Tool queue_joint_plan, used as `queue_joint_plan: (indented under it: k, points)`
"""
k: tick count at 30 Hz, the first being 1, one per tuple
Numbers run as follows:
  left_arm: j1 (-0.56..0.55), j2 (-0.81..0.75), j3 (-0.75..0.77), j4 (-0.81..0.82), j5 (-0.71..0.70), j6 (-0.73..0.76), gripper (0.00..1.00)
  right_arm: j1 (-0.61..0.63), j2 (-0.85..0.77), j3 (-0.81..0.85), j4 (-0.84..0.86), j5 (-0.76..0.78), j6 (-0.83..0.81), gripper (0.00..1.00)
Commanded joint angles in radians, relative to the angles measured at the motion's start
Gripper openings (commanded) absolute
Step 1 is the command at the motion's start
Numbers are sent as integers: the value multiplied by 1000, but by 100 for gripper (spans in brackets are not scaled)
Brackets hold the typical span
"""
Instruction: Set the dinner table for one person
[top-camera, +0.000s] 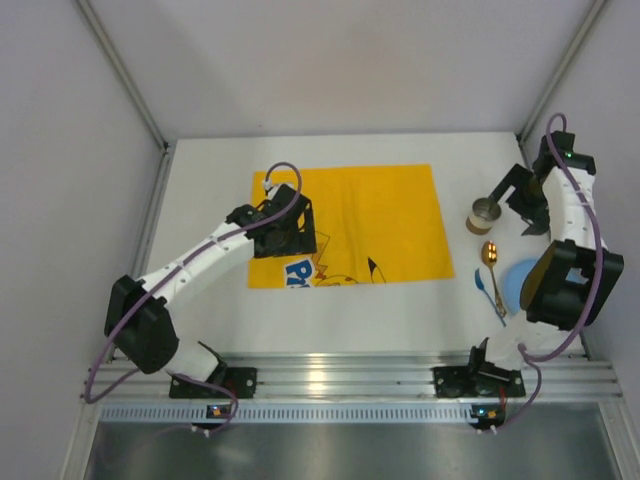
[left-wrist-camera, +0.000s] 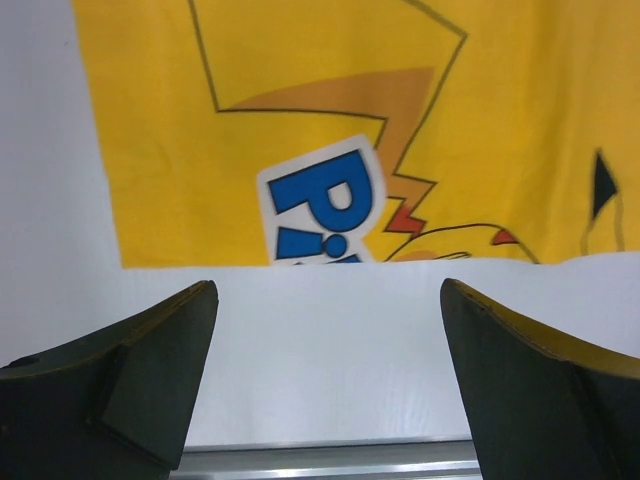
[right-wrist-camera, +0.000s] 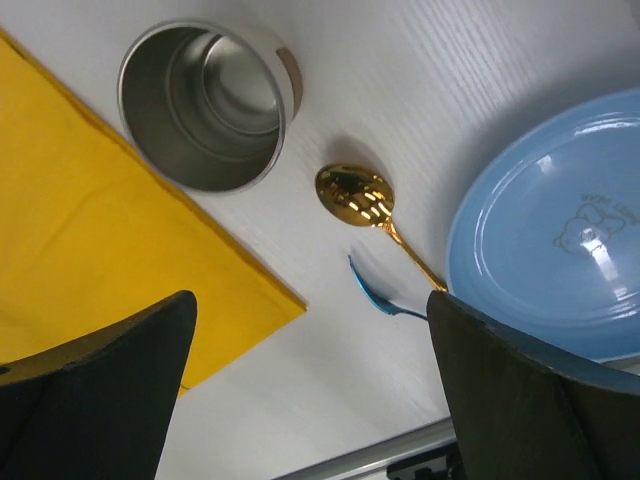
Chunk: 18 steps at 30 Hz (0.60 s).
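Observation:
The dinner table (top-camera: 205, 290) is a plain white top with a yellow printed mat (top-camera: 370, 215) in its middle. My left gripper (top-camera: 300, 232) hovers open over the mat's near left corner; in the left wrist view its jaws (left-wrist-camera: 328, 290) stand wide over bare table (left-wrist-camera: 330, 350) just below the mat's edge (left-wrist-camera: 330, 130). My right gripper (top-camera: 512, 205) is open at the right side, beside a steel cup (top-camera: 485, 214). Its wrist view shows the cup (right-wrist-camera: 205, 105), a gold spoon (right-wrist-camera: 355, 193), a blue utensil (right-wrist-camera: 375, 295) and a blue plate (right-wrist-camera: 560, 240) beyond the empty jaws (right-wrist-camera: 310, 300).
The gold spoon (top-camera: 490, 252), the blue utensil (top-camera: 490, 290) and the blue plate (top-camera: 518, 280) lie close together to the right of the mat, partly under the right arm. An aluminium rail (top-camera: 330, 375) runs along the near edge. Grey walls enclose the table.

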Motion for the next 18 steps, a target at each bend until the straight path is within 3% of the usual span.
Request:
queue_joint_plan:
  k: [1, 11, 18]
  points:
    - [36, -47, -109, 42, -15, 46, 99, -49, 75, 116, 41, 10, -25, 100]
    - [53, -69, -174, 60, -2, 80, 99, -63, 275, 208, 86, 26, -6, 94]
    - [83, -22, -171, 92, 27, 103, 99, -21, 365, 233, 104, 41, -3, 65]
